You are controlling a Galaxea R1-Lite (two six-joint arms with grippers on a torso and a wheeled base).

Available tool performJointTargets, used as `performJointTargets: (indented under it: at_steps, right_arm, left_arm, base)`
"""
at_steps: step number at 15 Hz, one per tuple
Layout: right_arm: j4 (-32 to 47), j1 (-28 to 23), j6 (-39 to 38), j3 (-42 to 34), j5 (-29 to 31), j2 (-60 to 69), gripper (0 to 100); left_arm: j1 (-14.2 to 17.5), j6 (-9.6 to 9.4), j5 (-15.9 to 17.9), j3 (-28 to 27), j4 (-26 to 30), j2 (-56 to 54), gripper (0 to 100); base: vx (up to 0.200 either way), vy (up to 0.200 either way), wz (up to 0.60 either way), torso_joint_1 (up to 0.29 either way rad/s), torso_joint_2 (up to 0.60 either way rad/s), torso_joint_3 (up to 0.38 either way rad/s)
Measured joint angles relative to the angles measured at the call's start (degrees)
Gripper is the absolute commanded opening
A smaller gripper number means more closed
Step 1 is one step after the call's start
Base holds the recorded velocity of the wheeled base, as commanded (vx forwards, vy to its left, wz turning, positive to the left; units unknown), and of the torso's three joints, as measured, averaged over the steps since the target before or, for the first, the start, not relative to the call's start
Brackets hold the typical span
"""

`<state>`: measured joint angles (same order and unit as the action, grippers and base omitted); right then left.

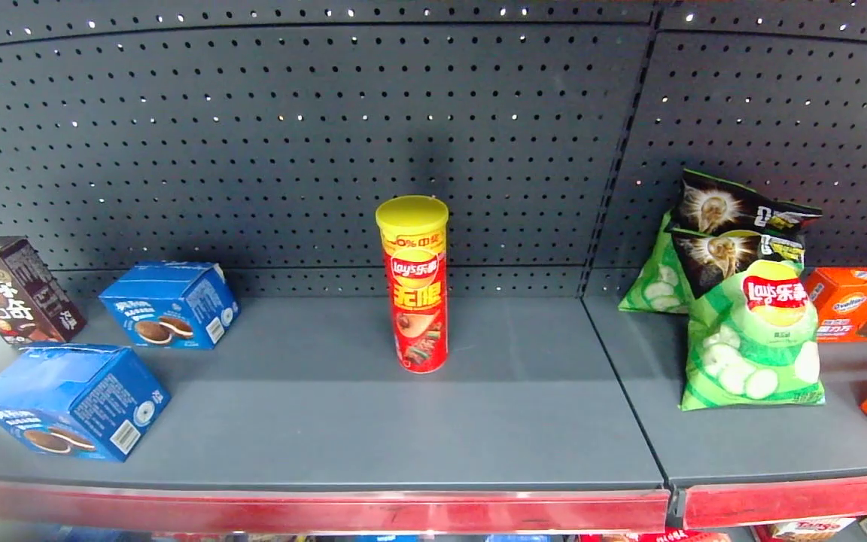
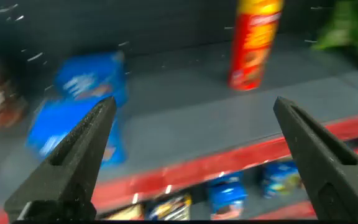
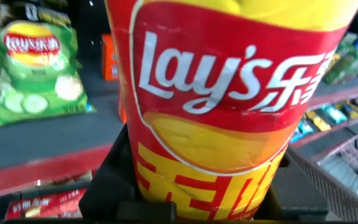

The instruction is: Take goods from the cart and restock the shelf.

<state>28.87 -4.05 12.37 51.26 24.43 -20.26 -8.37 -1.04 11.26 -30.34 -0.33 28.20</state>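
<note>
Head cam first: shelf [image 1: 313, 406] straight ahead, and a standing can [image 1: 412, 284] was planted mid-shelf. Its long axis was vertical, yellow lid up, print facing fwd. Two blue boxes [image 1: 170, 303] lay off to the robot's left w/ a dark box [image 1: 16, 290] beyond them. Green bags [image 1: 753, 339] leaned on the right section, next to an orange box [image 1: 862, 301].

Left wrist cam: left gripper [image 2: 194, 102] had its jaws spread wide w/ nothing between them. Seen thru the gap was the shelf [image 2: 179, 124] and its red front lip. The standing can [image 2: 253, 43] was upright, well beyond the tips and nearer one jaw. The blue boxes [image 2: 79, 118] sat beyond the other jaw.

Right wrist cam: right gripper [image 3: 197, 186] was pinching a second can [image 3: 229, 112], a dark jaw hard against each side of its lower body. The can crossed the jaws, long axis roughly upright w/ a slight tilt, print right way up. The green bag [image 3: 36, 68] was standing on the shelf [image 3: 42, 140] past one jaw, orange box [image 3: 109, 56] next to it. Wire mesh [image 3: 347, 168] showed past the other jaw.
</note>
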Motion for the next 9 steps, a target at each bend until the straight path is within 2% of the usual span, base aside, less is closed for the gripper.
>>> performJointTargets:
  at_steps: [2, 4, 6, 9]
  right_arm:
    - [2.11, -0.52, -0.34, 0.45, 0.0, 2.68, 0]
    - [2.33, -0.52, -0.89, 1.05, 0.09, 4.34, 0]
    - [2.15, -0.61, -0.99, 2.18, 0.11, 4.89, 0]
    - [2.26, -0.68, -0.99, 2.49, 0.74, 5.13, 0]
  left_arm:
    - [-3.41, -1.39, 3.9, -6.67, -1.45, 12.07, 100]
    - [-5.84, -2.13, 6.19, -11.06, -5.83, 23.34, 100]
    - [-8.22, -2.55, 8.14, -14.2, -10.48, 34.62, 100]
    - [-10.47, -2.82, 13.78, -17.15, -13.6, 47.74, 100]
  base:
    - [0.0, 0.0, 0.0, 0.0, 0.0, 0.0]
    - [0.0, 0.0, 0.0, 0.0, 0.0, 0.0]
    - [0.0, 0.0, 0.0, 0.0, 0.0, 0.0]
    - [0.0, 0.0, 0.0, 0.0, 0.0, 0.0]
